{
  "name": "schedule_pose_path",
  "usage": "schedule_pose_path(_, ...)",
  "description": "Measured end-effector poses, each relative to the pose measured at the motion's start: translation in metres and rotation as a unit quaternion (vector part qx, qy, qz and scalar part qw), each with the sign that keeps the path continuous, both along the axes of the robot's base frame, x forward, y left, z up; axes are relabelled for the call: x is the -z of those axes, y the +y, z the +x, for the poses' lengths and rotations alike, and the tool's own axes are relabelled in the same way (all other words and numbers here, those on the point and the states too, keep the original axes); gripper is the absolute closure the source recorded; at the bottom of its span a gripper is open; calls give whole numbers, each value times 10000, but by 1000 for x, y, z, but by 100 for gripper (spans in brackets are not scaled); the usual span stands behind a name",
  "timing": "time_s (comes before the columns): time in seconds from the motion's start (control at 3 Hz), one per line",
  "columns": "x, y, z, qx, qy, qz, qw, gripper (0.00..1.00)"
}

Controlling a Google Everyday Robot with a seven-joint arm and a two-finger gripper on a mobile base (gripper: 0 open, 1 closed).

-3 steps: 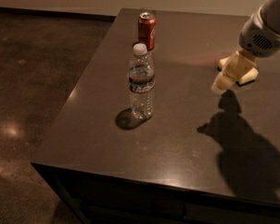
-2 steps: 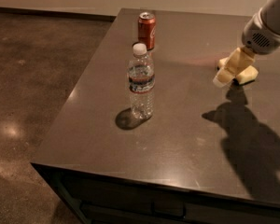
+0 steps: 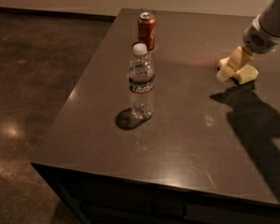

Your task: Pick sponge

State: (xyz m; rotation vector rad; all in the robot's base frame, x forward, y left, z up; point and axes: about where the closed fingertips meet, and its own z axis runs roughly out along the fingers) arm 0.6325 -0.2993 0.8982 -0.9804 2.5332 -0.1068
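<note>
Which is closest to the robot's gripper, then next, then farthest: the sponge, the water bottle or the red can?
1. The sponge: right at the gripper, on the right of the table.
2 and 3. The water bottle, mid-table toward the front, and the red can, near the far edge. Both stand well off toward the picture's left, and their order is too close to call.

Pale yellow sponge (image 3: 248, 73) lies flat at far right, gripper (image 3: 225, 73) just over it.
</note>
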Motion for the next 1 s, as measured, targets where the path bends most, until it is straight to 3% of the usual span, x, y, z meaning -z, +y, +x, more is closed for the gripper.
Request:
schedule_pose_path(0.67,31,-28,30,438,237,474,9976,0)
schedule_pose_path(1.0,42,-36,39,542,237,603,9964,0)
